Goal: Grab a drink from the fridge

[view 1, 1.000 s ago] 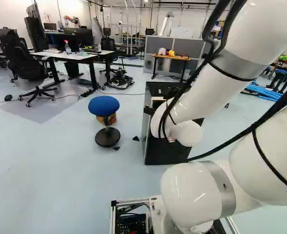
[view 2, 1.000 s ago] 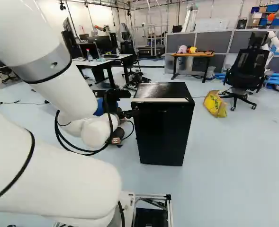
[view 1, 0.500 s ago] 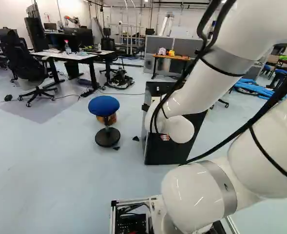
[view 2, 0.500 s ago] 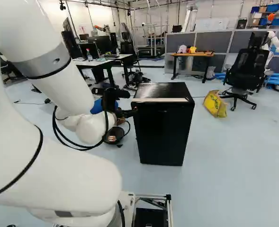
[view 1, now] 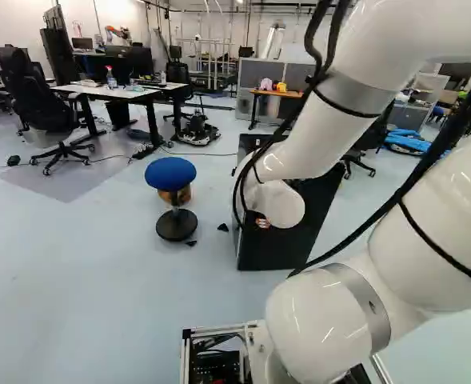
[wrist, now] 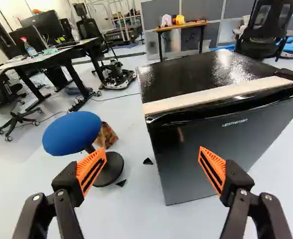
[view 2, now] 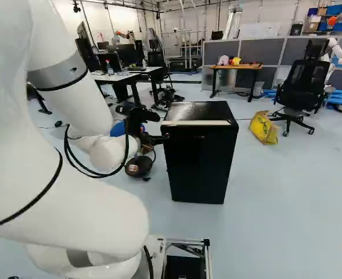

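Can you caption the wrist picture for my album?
Open black two-fingered gripper with orange pads, facing a shut, boxy black fridge and a round blue stool.

Blue stool [view 1: 170,174] near black fridge [view 1: 271,253]

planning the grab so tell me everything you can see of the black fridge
The fridge is a black, boxy unit standing upright on the pale floor. Its glossy top has a pale strip along the front edge; the dark door looks shut. The open gripper is before it; whether they touch is unclear.
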